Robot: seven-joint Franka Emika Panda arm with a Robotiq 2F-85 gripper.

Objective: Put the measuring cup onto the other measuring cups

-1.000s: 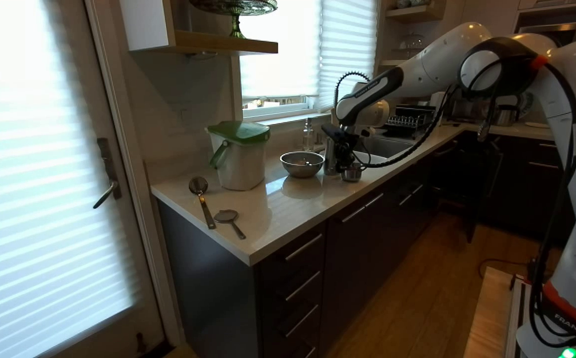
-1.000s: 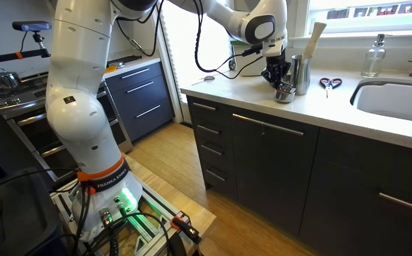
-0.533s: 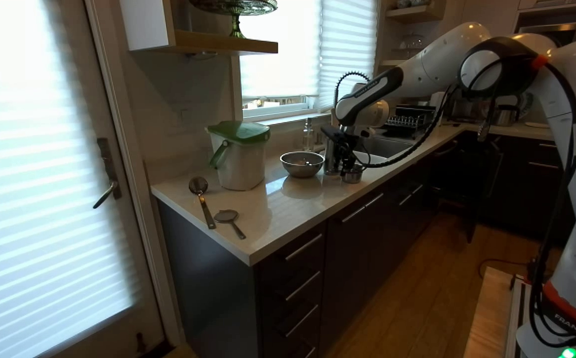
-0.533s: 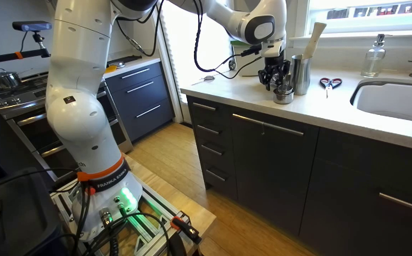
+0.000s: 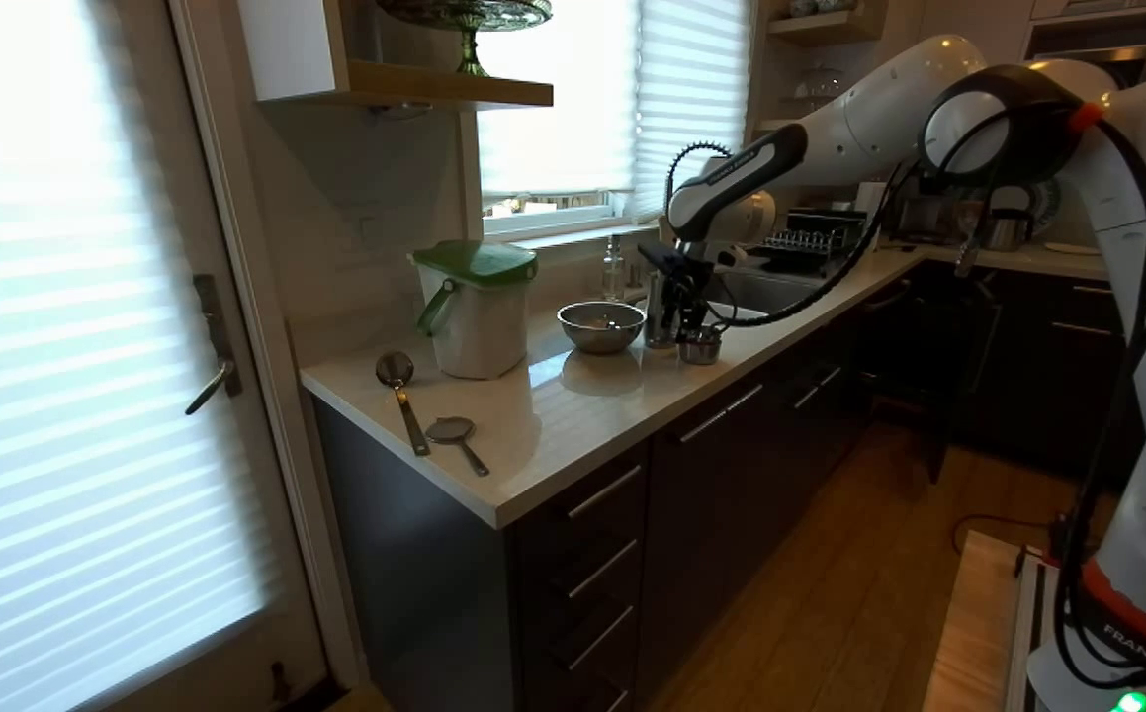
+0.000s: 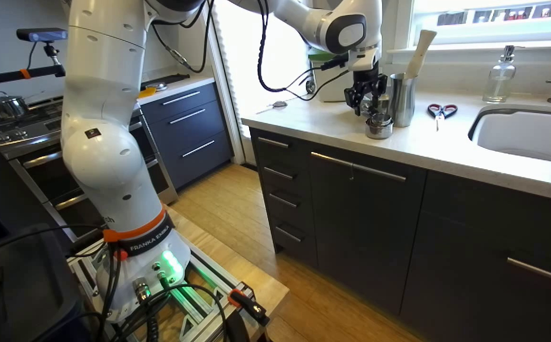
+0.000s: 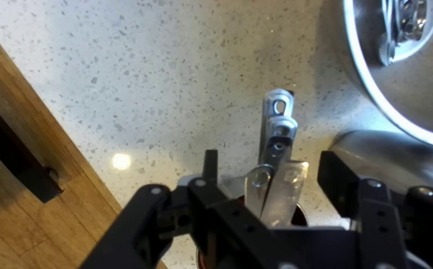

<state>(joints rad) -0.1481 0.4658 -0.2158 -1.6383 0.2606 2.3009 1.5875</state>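
Note:
The measuring cup sits upright on top of the other measuring cups, a small silvery stack near the counter's front edge. In an exterior view the stack shows just beside my fingertips. My gripper stands open in the wrist view. Between its fingers, touching neither, lie several flat metal handles, fanned slightly; the cups' bodies are mostly hidden behind the gripper. An exterior view has the gripper just above and behind the stack, with its fingers apart.
A metal bowl with metal pieces inside stands close by. A tall steel canister is right beside the gripper. Scissors and the sink lie further along. A green-lidded bin and two long-handled scoops are toward the counter's end.
One second ago my gripper was shut on the measuring cup, tilted over the stack. It has opened, the cup has settled on the others, and the arm has risen slightly.

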